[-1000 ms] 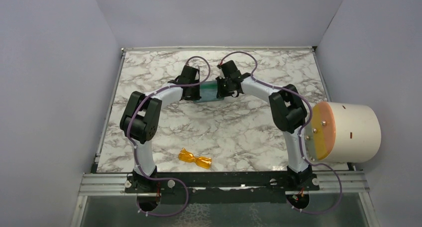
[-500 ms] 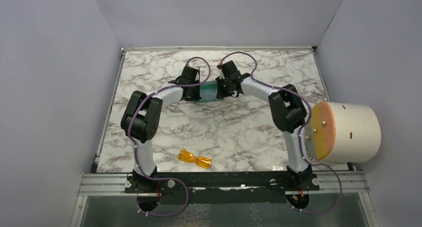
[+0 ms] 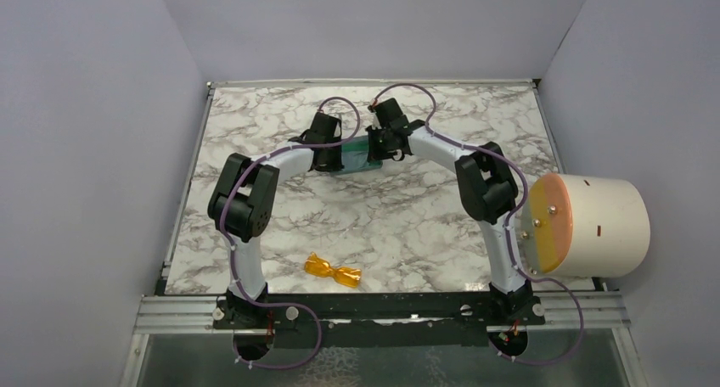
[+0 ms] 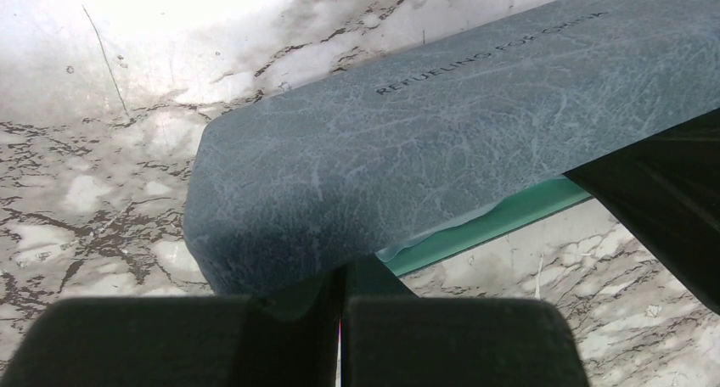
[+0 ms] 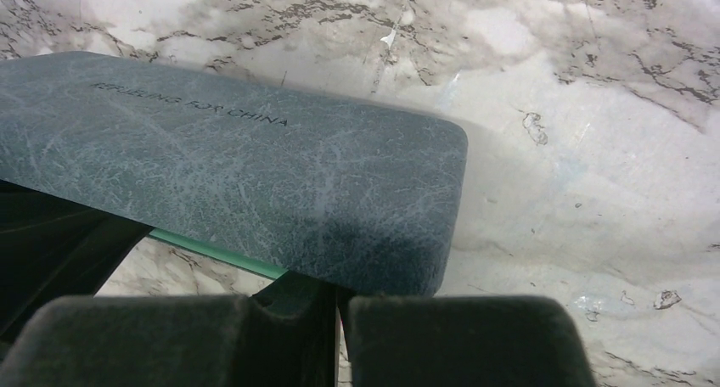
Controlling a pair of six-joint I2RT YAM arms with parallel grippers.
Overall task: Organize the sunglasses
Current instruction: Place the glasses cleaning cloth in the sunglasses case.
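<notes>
A white table [image 3: 407,226] veined with grey marble pattern sits boxed in by plain pale lavender-grey walls [image 3: 85,149], with a silver metal rail [image 3: 382,306] along its near edge. A cream cylinder [image 3: 607,226] with an orange end face lies on its side at the table's right edge.

Both arms reach to the far middle of the table. There they meet at a blue-grey oblong case [image 3: 357,154] with a textured skin and teal-green lining. The left pincer [image 4: 341,319] is clenched on the case's left end, its two dark fingers pressed together with a sliver of the teal lining caught between them. The right pincer [image 5: 340,319] is clenched the same way on the right end. From each wrist, the case's blue-grey outer face fills the view above the fingers, stamped "REFUELING FOR CHINA". From above, only a short strip of teal shows between the two wrists.

The small folded sunglasses [image 3: 333,271], with translucent orange-amber lenses and frame, lie alone on the marble near the front edge. They are between the two arm bases and well apart from the case and both pincers.

Against the view a second ago, the right arm has edged slightly left toward its partner, and the teal strip between the wrists looks a little shorter. The sunglasses have not moved.
</notes>
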